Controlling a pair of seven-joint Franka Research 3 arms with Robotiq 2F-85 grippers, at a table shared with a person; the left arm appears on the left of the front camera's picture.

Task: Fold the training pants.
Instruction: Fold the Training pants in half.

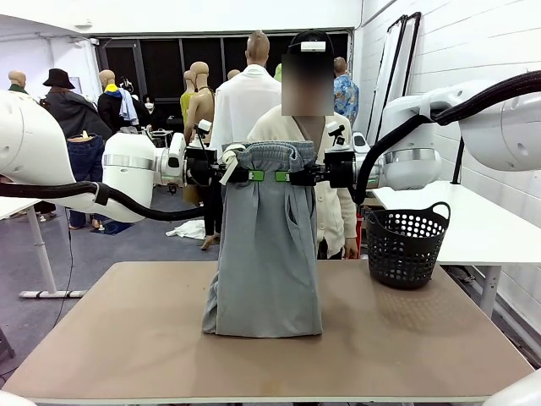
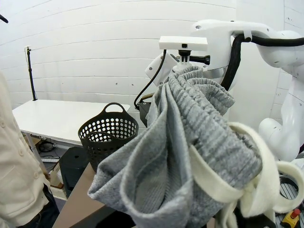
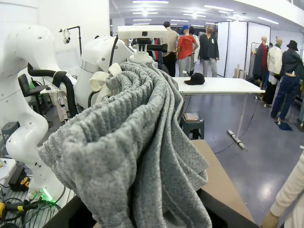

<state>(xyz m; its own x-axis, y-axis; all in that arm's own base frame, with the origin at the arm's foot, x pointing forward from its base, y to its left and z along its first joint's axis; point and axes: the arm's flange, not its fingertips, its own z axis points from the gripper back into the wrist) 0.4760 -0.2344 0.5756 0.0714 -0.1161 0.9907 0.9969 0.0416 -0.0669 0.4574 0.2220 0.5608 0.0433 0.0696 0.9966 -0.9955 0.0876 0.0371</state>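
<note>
Training pants (image 1: 266, 245) hang by waistband, left gripper (image 1: 252, 176) and right gripper (image 1: 286, 177) both clamped on it; hem rests on table (image 1: 127, 338), no fold made yet.

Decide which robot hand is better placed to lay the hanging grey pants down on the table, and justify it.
Neither clearly. The left hand and right hand both pinch the waistband of the light grey jersey training pants at equal height, hems on the brown table. Probably both lower together.

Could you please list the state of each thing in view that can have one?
training pants: held up by the waistband, hanging, hem resting on the table.
left gripper: shut on the waistband.
right gripper: shut on the waistband.
black basket: upright on the table; contents cannot be told.
</note>
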